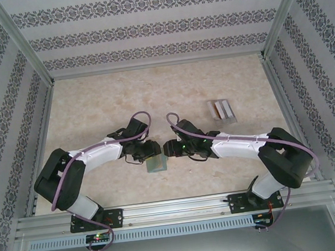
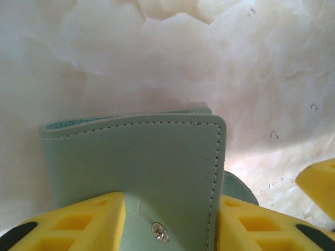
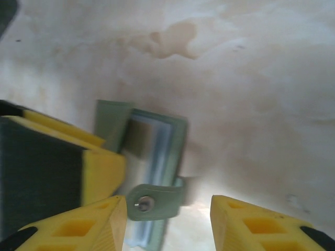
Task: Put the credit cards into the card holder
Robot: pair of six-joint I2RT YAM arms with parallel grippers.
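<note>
Table [image 1: 92,104]: both arms meet at its near-centre. Clear rack [image 1: 232,118] stands well apart, credit cards [image 1: 214,108] in it. Card holder [image 2: 136,162] is between the arms, left gripper [image 2: 167,209] part open over it. Right gripper [image 3: 168,204] has its jaws apart, closing tab [image 3: 157,201] just inside one finger.

Risks: snagging the tab could twist the holder, and the pockets may be barely parted, which would jam a card.

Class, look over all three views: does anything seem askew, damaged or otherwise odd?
Two small things. The closing tab of the card holder hangs unsnapped, poking sideways between the fingers of the open right end effector. A brownish stain marks the table. Nothing looks spilled or broken.
</note>
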